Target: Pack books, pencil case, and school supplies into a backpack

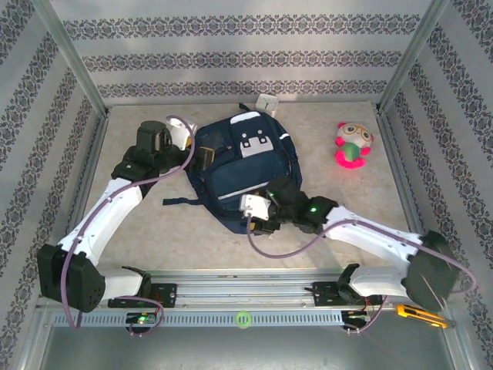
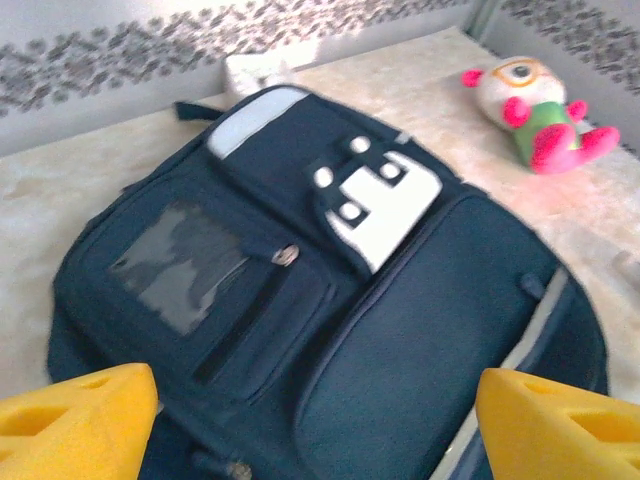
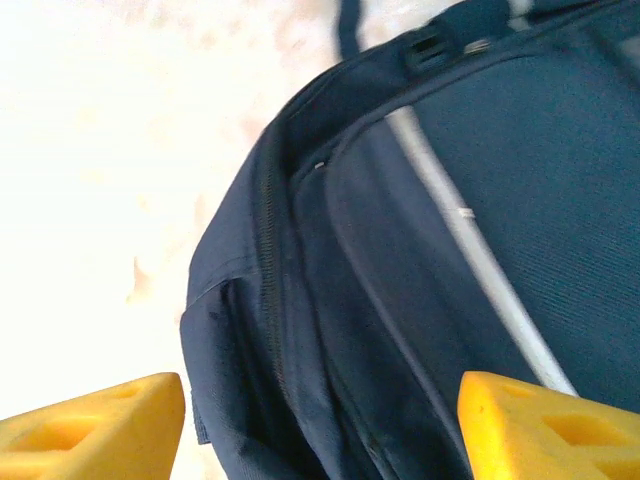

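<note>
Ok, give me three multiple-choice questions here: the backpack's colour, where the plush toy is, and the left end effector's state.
1. The backpack is mainly: A) red B) navy blue C) yellow
2. The plush toy lies: A) on top of the backpack B) on the table, apart from the backpack C) on the near rail
3. The left end effector is: A) open, holding nothing B) shut on a strap C) shut on the toy
Answers: 1 B, dark blue fabric; 2 B, bare table separates them; 3 A, yellow fingers wide apart, nothing between.
</note>
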